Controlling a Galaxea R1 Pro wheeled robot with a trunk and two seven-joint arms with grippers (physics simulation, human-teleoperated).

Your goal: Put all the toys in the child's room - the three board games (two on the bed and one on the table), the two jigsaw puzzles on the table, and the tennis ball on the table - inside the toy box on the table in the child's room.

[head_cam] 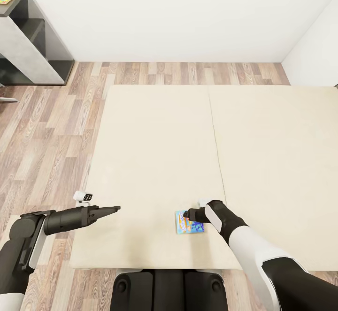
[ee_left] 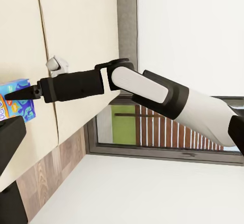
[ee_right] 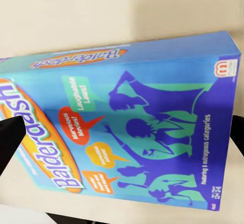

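Balderdash board game [head_cam: 189, 222] lies flat on the bed [head_cam: 159, 160], likely light, stiff, slick; grip across opposite edges. Right gripper [head_cam: 189, 214] jaws spread astride it, unclosed; left gripper [head_cam: 111, 209] jaws are spread wide open, empty.

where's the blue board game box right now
In the head view the blue board game box lies flat on the cream mattress near the bed's front edge, right of centre, directly at the right gripper.
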